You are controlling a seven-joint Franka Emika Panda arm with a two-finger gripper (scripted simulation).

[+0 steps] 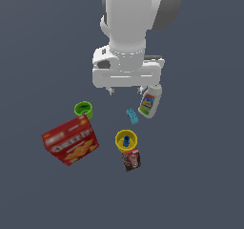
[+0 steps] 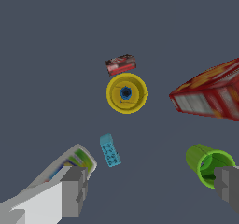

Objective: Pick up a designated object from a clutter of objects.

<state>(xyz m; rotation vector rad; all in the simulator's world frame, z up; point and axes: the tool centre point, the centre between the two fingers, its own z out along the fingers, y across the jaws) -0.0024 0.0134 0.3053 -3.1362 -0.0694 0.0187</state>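
So the white gripper (image 1: pixel 126 88) hangs up high with its jaws spread wide and nothing between them. The small dark box with red and white label markings (image 1: pixel 131 160) lies flat on the grey desk (image 1: pixel 200 175), right up against the yellow cup (image 1: pixel 126 140) with something blue inside. Nearby sit a light blue toy brick (image 1: pixel 132 116), a white bottle (image 1: pixel 150 101), a green cup (image 1: pixel 84 109) and the big red cracker box (image 1: pixel 70 140).

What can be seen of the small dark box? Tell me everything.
The small dark box is a little rectangular carton, dark brown to black with red and white label markings that are too blurred to read. It lies flat on the grey floor, right beside the yellow cup, seemingly touching its rim. Nothing grips it; the claw hovers well away.
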